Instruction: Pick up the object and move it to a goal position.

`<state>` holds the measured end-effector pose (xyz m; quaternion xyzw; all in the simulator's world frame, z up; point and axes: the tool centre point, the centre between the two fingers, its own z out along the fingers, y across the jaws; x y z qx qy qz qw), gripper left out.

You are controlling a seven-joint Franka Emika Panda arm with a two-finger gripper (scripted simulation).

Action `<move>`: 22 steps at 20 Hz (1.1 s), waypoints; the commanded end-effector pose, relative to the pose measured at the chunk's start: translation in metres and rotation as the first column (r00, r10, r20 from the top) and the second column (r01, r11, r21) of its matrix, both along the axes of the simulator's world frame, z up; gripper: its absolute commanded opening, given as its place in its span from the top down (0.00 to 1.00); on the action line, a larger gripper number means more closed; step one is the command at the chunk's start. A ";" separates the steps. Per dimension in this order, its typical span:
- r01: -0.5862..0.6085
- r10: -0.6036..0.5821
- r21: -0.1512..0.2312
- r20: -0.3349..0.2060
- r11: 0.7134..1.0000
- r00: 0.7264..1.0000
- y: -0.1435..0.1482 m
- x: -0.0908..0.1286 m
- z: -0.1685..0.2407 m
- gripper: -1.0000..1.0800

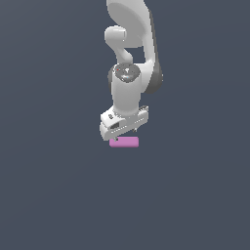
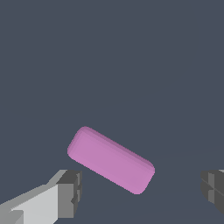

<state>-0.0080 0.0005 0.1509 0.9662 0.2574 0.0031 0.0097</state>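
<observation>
Wrist view: my jaws [image 2: 140, 192] spread wide, block [image 2: 110, 159] lying skewed between and ahead, untouched. Wide gap lets me straddle its narrow width.

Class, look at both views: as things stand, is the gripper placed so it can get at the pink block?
Probably yes. The gripper hangs just above the pink block, its fingers spread wider than the block, and nothing lies between them. The block sits skewed to the fingers, so a wrist turn may help.
</observation>
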 end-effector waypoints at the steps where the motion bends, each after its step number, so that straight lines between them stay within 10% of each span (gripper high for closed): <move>1: -0.070 0.070 -0.002 -0.002 0.998 0.998 -0.001 -0.002 -0.006 0.04; 11: -0.339 0.339 -0.004 -0.013 0.941 0.941 -0.005 -0.013 -0.031 0.04; 22: -0.607 0.607 0.003 -0.019 0.795 0.795 -0.006 -0.026 -0.057 0.04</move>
